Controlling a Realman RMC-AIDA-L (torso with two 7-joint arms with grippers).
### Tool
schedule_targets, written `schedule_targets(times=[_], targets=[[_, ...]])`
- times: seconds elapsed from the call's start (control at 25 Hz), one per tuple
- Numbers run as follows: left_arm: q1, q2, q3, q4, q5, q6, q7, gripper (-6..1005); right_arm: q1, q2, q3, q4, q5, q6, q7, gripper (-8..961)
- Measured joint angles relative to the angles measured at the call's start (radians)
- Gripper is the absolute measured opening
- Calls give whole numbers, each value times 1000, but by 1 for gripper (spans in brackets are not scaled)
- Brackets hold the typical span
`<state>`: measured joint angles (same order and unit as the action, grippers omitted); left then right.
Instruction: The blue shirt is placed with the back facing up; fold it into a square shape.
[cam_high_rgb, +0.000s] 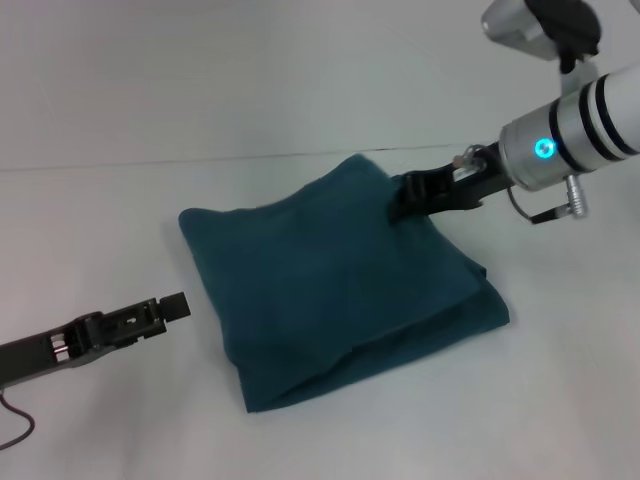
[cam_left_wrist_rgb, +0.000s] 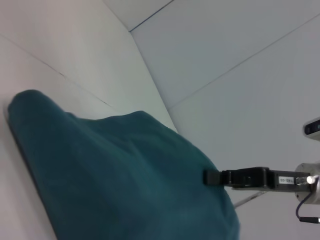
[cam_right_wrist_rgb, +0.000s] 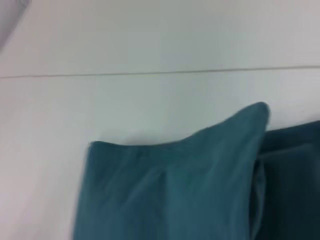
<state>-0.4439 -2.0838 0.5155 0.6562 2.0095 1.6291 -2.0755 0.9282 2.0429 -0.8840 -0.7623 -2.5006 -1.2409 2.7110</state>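
Head view shows the blue shirt (cam_high_rgb: 335, 285) lying on the white desk (cam_high_rgb: 90, 120) as a thick, roughly square bundle of several layers, set at an angle. The right tool (cam_high_rgb: 408, 200) sits on the bundle's far right edge, touching the cloth; its fingers are pinching fabric. The left tool (cam_high_rgb: 172, 306) rests low over the desk, just beside the shirt's left edge and apart from it, and its fingers cannot be made out.

The fold looks close to done, so the risk lies in the pull-away. If the right tool lifts with cloth caught in it, the top layer could drag open and spoil the square. The soft knit also bulges along its edges and may slump.

The desk is plain, matte and white, with pale panelled walls behind.
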Motion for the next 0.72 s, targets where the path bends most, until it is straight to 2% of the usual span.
schedule_targets(times=[0.08, 0.36, 0.72], targets=[[-1, 1, 0, 1, 0, -1, 0, 937, -8, 0, -22, 1, -31, 42, 11, 71], [3, 0, -3, -2, 0, -11, 2, 937, 12, 4, -74, 131, -59, 201, -22, 78], [5, -1, -13, -3, 0, -23, 2, 937, 24, 0, -95, 181, -86, 213, 2, 86]])
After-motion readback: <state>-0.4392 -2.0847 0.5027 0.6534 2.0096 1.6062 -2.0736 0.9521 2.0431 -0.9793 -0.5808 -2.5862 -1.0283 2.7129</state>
